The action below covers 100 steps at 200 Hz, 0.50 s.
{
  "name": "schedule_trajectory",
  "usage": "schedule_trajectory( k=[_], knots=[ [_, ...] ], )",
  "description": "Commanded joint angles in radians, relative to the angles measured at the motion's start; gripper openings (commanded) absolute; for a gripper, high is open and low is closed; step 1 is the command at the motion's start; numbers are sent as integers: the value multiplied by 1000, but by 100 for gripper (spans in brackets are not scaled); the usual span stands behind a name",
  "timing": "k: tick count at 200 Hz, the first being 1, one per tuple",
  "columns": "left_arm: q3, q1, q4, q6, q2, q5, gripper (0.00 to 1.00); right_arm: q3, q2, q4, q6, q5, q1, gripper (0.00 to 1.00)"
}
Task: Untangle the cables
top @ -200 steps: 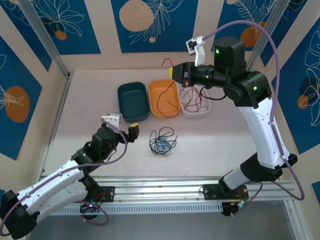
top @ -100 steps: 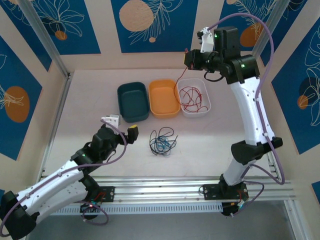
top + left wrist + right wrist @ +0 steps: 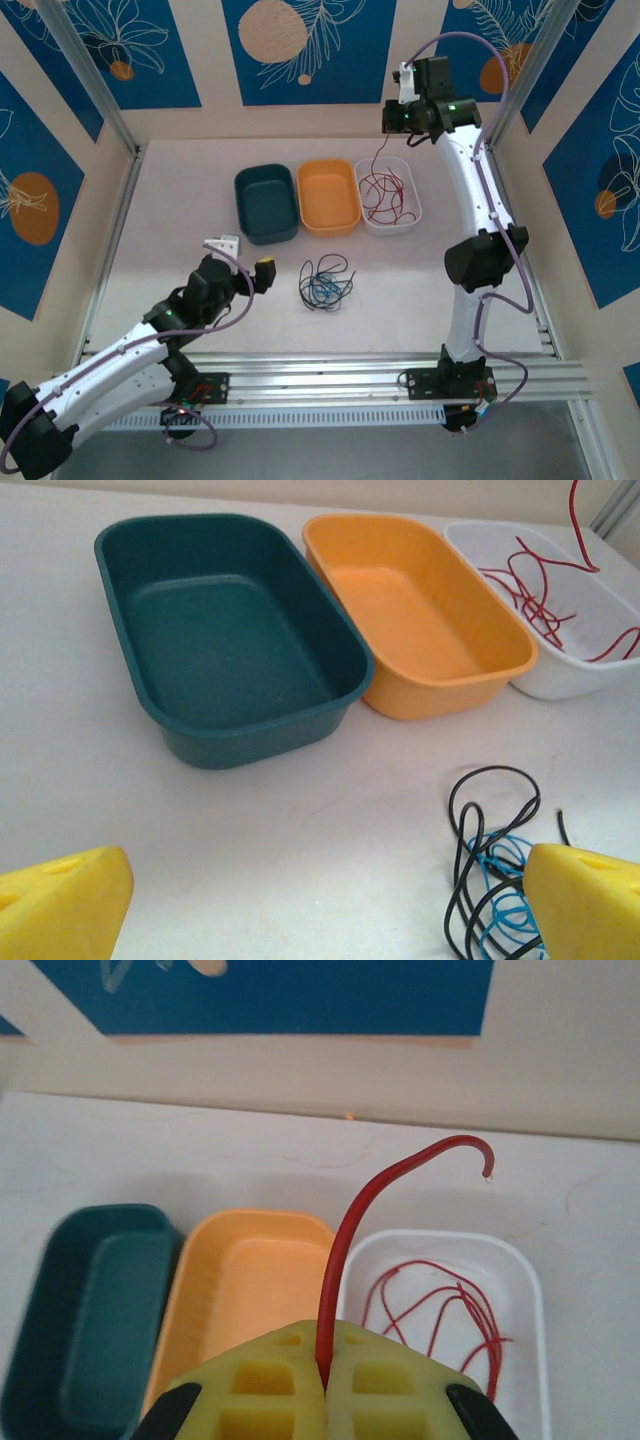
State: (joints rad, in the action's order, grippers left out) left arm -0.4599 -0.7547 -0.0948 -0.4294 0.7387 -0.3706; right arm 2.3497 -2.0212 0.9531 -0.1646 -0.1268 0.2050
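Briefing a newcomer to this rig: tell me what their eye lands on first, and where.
The right gripper, high at the far side, pinches a red cable that trails down into the white bin. On the table before the orange bin lies a black and blue tangle, with the open left gripper near it.

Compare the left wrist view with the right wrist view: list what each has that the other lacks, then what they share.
Left wrist, not right wrist: the black and blue tangle on the table, and the open left gripper. Right wrist, not left wrist: the right gripper shut on the red cable. Both: teal bin, orange bin, white bin holding the red cable's loops.
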Motion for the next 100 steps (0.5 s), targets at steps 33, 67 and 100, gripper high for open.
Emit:
schedule_trajectory(
  k=[33, 67, 100],
  knots=[
    [1, 12, 35, 36, 22, -13, 100, -112, -36, -16, -4, 8, -13, 0],
    [-16, 13, 36, 54, 63, 6, 100, -170, -92, -24, -81, 87, -38, 0],
    [-8, 14, 56, 12, 80, 63, 100, -179, -135, 1, -129, 84, -59, 0]
  ],
)
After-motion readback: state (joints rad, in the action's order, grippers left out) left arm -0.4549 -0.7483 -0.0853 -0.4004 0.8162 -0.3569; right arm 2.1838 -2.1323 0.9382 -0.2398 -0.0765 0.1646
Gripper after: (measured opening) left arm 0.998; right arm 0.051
